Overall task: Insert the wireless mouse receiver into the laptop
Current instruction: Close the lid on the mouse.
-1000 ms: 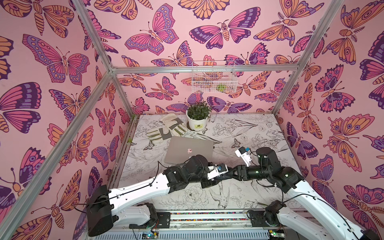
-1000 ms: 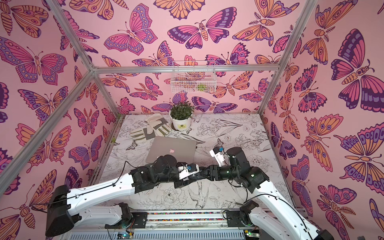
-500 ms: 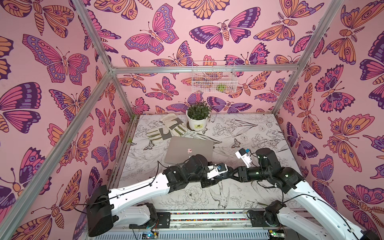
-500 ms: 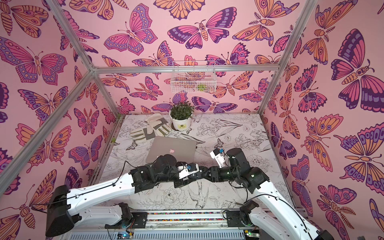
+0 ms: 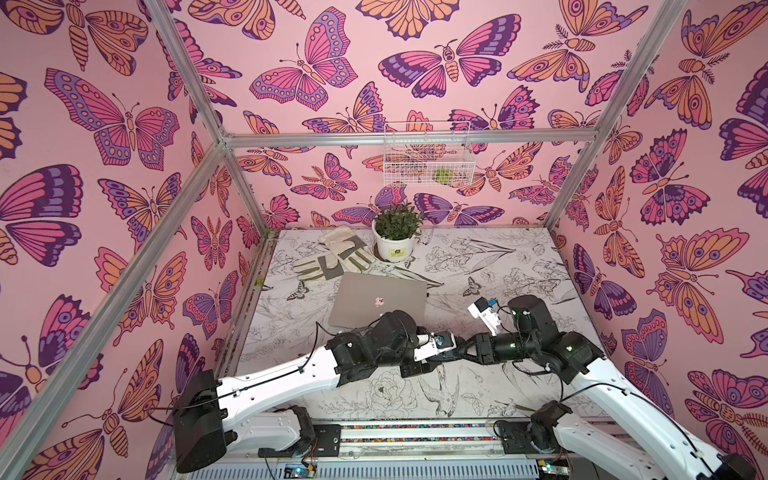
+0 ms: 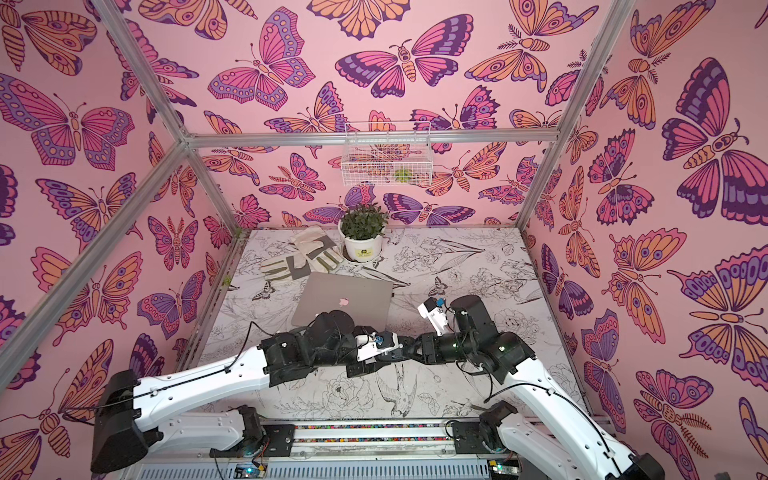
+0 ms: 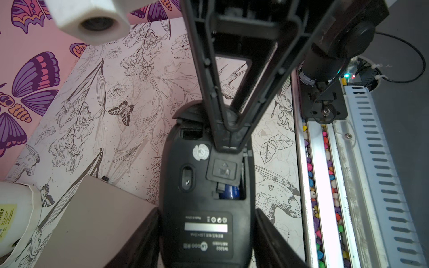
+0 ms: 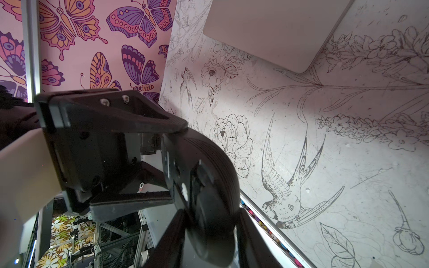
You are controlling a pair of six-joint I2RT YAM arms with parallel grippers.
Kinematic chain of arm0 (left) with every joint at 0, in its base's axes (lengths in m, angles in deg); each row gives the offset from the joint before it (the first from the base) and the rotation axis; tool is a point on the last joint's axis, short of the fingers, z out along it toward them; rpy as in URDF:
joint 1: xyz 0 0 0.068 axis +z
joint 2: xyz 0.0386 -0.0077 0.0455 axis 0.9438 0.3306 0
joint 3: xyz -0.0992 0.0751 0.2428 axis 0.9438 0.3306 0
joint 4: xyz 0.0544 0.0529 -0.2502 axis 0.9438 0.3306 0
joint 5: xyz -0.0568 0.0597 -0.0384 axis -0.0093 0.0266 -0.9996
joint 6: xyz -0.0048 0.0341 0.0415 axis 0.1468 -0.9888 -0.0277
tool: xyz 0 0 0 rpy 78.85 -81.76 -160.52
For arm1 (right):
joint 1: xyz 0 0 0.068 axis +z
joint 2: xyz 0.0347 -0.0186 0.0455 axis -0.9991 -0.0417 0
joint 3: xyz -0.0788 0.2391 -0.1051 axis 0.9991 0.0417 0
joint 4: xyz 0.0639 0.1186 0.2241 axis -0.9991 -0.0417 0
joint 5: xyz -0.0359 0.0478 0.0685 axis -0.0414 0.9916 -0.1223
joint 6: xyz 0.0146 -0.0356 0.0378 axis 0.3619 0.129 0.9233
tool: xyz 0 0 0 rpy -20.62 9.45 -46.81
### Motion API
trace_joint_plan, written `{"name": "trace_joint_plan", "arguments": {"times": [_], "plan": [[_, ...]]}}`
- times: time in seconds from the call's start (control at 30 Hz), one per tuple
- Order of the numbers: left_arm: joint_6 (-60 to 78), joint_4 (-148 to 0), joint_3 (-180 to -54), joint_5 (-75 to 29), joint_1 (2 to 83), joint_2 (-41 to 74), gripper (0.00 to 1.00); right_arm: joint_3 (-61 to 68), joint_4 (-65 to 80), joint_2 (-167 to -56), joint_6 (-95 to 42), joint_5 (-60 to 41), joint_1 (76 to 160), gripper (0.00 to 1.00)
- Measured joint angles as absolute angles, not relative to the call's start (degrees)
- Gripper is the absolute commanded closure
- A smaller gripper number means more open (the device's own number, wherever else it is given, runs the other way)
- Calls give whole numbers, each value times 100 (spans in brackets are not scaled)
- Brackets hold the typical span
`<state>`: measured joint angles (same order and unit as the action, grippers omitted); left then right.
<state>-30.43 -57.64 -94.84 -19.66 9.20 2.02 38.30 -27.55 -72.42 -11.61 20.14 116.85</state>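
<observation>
The mouse (image 7: 199,199) is held clear of the worktop (image 5: 478,257), underside exposed, by the left gripper (image 7: 206,215), whose jaws are closed against its two flanks. The right gripper (image 8: 210,215) is set over the far end of the mouse, one jaw across the underside and one behind the shell; whether they already bear on it cannot be told. The wireless mouse receiver cannot be made out anywhere. It is judged to be stowed in the underside, either in the small recess (image 7: 190,134) or beneath the skewed hatch (image 7: 223,169), beside which a blue battery (image 7: 229,193) is exposed. The laptop (image 5: 365,295) lies shut and flat on the worktop, near the mouse and untouched. A small dark stub (image 7: 105,178) is seen at its edge, of a kind that cannot be told.

The receiver is expected to be very light, rigid and smooth, so it is easily twisted or flicked out of a pinch. It is best taken by the flat sides of its plastic cap, the metal plug left free and kept square to the port
</observation>
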Motion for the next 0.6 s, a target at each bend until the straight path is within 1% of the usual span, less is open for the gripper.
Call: {"name": "trace_joint_plan", "arguments": {"times": [0.6], "plan": [[-3015,-5672,-9672,-1935,918,427,59,3841,-2753,-7258,-1196,2001,11610,63]]}}
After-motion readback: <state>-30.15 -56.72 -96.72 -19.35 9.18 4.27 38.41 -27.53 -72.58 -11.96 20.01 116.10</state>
